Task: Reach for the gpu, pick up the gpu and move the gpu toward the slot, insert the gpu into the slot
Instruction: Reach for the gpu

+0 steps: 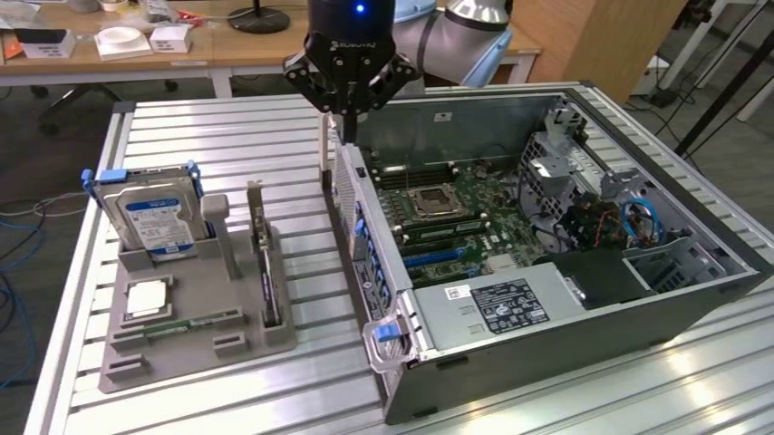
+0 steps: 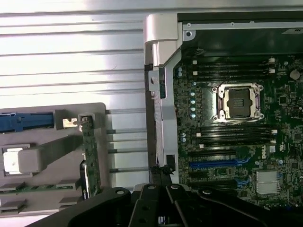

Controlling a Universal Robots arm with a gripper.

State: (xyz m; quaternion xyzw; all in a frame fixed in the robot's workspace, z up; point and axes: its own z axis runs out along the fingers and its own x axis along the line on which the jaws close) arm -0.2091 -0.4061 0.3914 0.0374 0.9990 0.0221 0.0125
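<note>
PC case (image 1: 545, 362) sits lower right in the exterior view, side open, mobo (image 1: 448, 217) showing. Gripper (image 1: 347, 111) hangs top centre over the case wall on that view's left, fingers together, nothing btwn them. Gpu (image 1: 264, 263) stands on edge in grey tray (image 1: 194, 358), lower left, beside HDD (image 1: 151, 222), well apart from gripper.

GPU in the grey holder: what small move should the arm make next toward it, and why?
Probably move sideways toward the exterior view's left, until the jaws hang over the gpu. They are shut and empty above the computer case wall, while the gpu stands on edge, untouched, in the grey holder.
</note>
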